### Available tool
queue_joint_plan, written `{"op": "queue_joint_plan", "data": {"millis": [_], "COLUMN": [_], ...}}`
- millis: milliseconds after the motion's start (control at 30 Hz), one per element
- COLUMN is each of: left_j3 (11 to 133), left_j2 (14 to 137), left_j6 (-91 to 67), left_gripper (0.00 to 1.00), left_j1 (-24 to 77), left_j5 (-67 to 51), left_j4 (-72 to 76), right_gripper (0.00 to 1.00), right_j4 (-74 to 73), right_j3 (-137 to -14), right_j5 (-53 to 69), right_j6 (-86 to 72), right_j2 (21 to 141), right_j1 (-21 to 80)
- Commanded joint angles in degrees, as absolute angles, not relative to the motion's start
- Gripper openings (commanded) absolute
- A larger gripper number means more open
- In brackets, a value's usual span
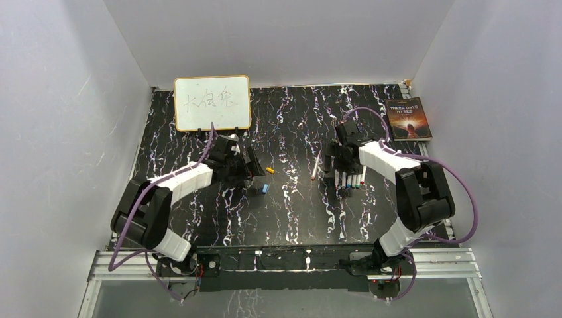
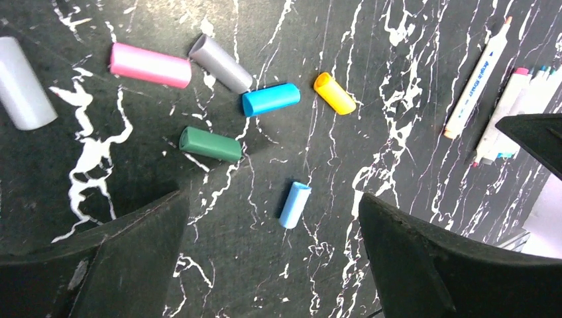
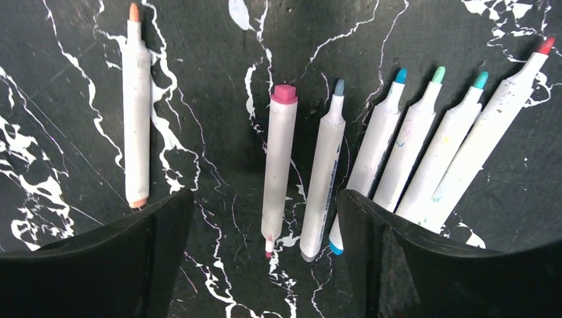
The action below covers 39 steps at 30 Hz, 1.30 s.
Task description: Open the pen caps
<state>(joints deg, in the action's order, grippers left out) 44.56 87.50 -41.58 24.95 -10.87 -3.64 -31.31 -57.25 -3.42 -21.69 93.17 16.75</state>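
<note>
Several loose pen caps lie under my left gripper [image 2: 272,211]: pink [image 2: 150,65], grey [image 2: 220,63], blue [image 2: 270,99], orange-yellow [image 2: 334,93], green [image 2: 211,144] and light blue [image 2: 294,205]. The left gripper [image 1: 249,165] is open and empty, with the light blue cap between its fingers on the table. Several white pens lie in a row under my open, empty right gripper [image 3: 265,199], tips bare: pink [image 3: 280,159], grey-blue [image 3: 325,172], blue [image 3: 378,149] and red [image 3: 494,142]. An orange-tipped pen [image 3: 136,112] lies apart to the left. The right gripper [image 1: 336,163] hovers over the row [image 1: 351,179].
A framed whiteboard [image 1: 212,103] stands at the back left. A book [image 1: 409,119] lies at the back right. A white cylinder [image 2: 23,93] lies left of the caps. Grey walls enclose the black marble table [image 1: 291,218].
</note>
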Motion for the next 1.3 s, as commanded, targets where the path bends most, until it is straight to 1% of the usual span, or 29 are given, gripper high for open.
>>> {"op": "queue_joint_plan", "data": {"millis": [0, 33, 100, 233, 333, 433, 600, 733, 800, 867, 900, 1000, 1100, 1200, 1233, 1267], "left_j3": [44.8, 44.6, 43.9, 43.5, 42.9, 41.8, 36.8, 30.6, 26.2, 21.3, 19.2, 17.4, 17.2, 17.2, 18.5, 18.4], "left_j2": [82.0, 80.4, 77.1, 69.4, 64.4, 61.3, 59.2, 59.3, 59.7, 60.7, 61.7, 67.8, 74.1, 81.0, 82.5, 84.3], "left_j6": [-40.2, -40.0, -39.8, -38.8, -37.1, -36.3, -27.0, -15.8, -8.9, -1.4, -0.3, -0.3, -2.4, -3.3, -3.2, -3.0], "left_gripper": [0.98, 0.98, 0.98, 0.98, 0.98, 0.98, 0.98, 0.99, 0.98, 0.98, 0.98, 0.98, 0.98, 0.98, 0.98, 0.98], "left_j1": [24.8, 24.8, 24.8, 24.8, 24.8, 24.8, 24.7, 24.6, 24.5, 24.4, 24.1, 20.4, 15.4, 12.1, 11.2, 9.8], "left_j5": [-8.7, -7.9, -5.8, 1.9, 7.5, 14.3, 24.4, 31.0, 30.9, 29.1, 29.7, 29.3, 24.5, 23.2, 21.2, 18.5], "left_j4": [-8.5, -9.2, -10.2, -13.9, -15.0, -15.2, -7.9, 4.6, 13.7, 23.5, 28.2, 34.1, 39.2, 45.7, 46.3, 49.8], "right_gripper": [0.81, 0.84, 0.97, 0.98, 0.98, 0.98, 0.98, 0.98, 0.98, 0.98, 0.98, 0.98, 0.98, 0.98, 0.98, 0.98], "right_j4": [-29.7, -29.6, -29.5, -28.2, -25.4, -17.7, -4.1, 7.7, 13.4, 17.5, 19.2, 24.2, 31.0, 38.3, 40.6, 42.9], "right_j3": [-56.4, -56.3, -56.3, -55.7, -53.6, -48.6, -38.2, -29.6, -25.7, -23.5, -22.7, -20.9, -17.0, -14.8, -14.2, -13.7], "right_j5": [-2.0, -1.5, -1.1, -2.9, -7.9, -8.7, -18.0, -25.4, -28.0, -28.2, -28.6, -29.2, -30.0, -30.4, -30.4, -30.4], "right_j6": [-21.0, -21.1, -21.3, -21.2, -21.2, -16.9, -13.3, -12.4, -11.2, -10.1, -9.7, -8.2, -7.3, -7.0, -6.8, -6.7], "right_j2": [88.7, 87.7, 85.4, 81.0, 76.4, 69.8, 58.7, 52.5, 50.6, 49.7, 49.8, 51.8, 55.2, 60.2, 62.0, 63.8], "right_j1": [16.4, 16.4, 16.4, 16.3, 16.2, 16.1, 16.0, 15.9, 15.6, 15.0, 14.9, 14.6, 14.3, 13.7, 13.6, 13.4]}}
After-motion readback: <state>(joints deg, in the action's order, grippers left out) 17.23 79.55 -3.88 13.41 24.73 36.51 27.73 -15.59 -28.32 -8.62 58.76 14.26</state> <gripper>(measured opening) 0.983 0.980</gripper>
